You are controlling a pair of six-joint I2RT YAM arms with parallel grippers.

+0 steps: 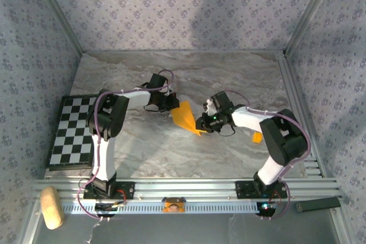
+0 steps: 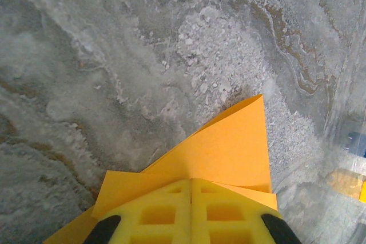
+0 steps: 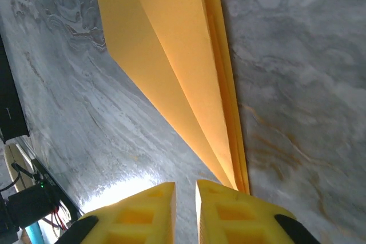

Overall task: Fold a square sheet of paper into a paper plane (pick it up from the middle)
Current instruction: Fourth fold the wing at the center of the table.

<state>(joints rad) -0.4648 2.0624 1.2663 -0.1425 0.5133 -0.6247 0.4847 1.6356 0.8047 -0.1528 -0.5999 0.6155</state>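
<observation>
The grey marbled table (image 1: 171, 152) spreads widest before me, a black-and-white chequered board (image 1: 73, 132) lying at its left side. Over the middle, the left gripper (image 2: 190, 182) is clenched on the broad end of a slim, orange-yellow folded paper plane (image 1: 186, 117). The plane lies between the two arms, though I cannot tell whether it touches the marble. The right gripper (image 3: 186, 190) has its yellow fingers slightly parted and grasps nothing, with the plane's pointed end just beside one of them. The paper looks featherlight, floppy at the wings and easily creased. A pinch on the layered central ridge seems surest. A tiny orange scrap (image 1: 257, 137) lies near the right arm.
</observation>
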